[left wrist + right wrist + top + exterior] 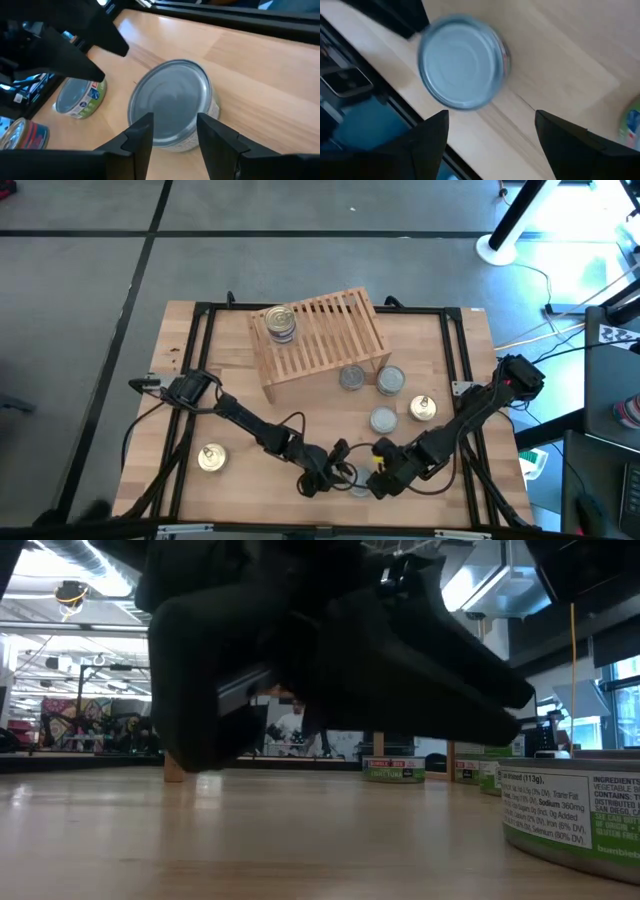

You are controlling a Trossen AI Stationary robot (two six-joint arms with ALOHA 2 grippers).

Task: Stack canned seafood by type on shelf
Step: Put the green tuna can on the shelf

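Near the table's front edge, my left gripper [172, 132] hangs part-open over a silver tin [172, 102], nothing held; next, straddle it and close. Right gripper [490, 137] spread, empty.

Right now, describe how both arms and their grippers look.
Both arms are dark and jointed, with black cables looped alongside. The left gripper has two flat, angular dark fingers. The right gripper has broader dark fingers; yellow markings show near its wrist in the high view.
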